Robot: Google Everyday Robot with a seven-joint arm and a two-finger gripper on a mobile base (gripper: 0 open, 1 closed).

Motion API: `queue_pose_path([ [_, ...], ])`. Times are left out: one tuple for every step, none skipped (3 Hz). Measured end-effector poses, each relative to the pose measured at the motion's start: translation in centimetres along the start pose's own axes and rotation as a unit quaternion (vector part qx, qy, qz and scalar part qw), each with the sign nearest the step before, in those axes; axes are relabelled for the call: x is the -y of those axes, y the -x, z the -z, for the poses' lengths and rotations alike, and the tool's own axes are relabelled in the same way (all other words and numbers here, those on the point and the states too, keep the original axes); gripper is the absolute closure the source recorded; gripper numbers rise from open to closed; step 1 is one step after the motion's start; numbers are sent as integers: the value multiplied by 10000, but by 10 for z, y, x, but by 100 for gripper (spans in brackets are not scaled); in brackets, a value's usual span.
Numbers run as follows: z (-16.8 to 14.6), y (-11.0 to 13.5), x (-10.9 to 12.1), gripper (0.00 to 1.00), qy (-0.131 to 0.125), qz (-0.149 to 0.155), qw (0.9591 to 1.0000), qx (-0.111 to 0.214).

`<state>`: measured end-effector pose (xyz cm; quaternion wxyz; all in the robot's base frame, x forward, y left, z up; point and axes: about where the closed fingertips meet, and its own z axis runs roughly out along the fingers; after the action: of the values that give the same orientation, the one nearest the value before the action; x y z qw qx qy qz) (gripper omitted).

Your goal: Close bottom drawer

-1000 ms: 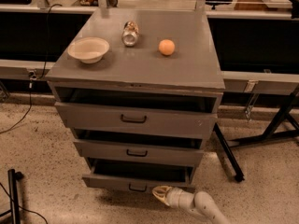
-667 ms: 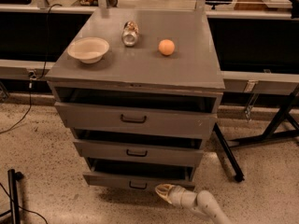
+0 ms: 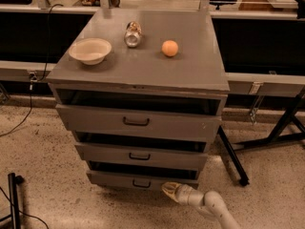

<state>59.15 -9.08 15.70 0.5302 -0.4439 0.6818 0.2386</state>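
The grey cabinet (image 3: 143,75) has three drawers, all pulled out a little. The bottom drawer (image 3: 119,180) is the lowest, with a slim front and a small dark bar handle (image 3: 141,183). My gripper (image 3: 167,190) reaches in low from the bottom right on a pale arm. Its tip is against the right part of the bottom drawer's front, just right of the handle. It holds nothing.
A white bowl (image 3: 90,50), a tipped can (image 3: 133,34) and an orange (image 3: 169,48) lie on the cabinet top. A black stand leg (image 3: 232,156) runs along the floor to the right. A black post (image 3: 13,199) stands at bottom left. Cables trail at left.
The gripper has pushed forward and the bottom drawer has slid further in; its front now stands nearer the middle drawer's front.
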Motion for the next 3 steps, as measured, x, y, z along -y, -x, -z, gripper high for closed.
queue_pose_path([
  [3,0,6,100,-14,1,10000,47],
  [10,1,15,100,-108,-19,9998,167],
  [23,1,30,100,-245,-40,9994,225],
])
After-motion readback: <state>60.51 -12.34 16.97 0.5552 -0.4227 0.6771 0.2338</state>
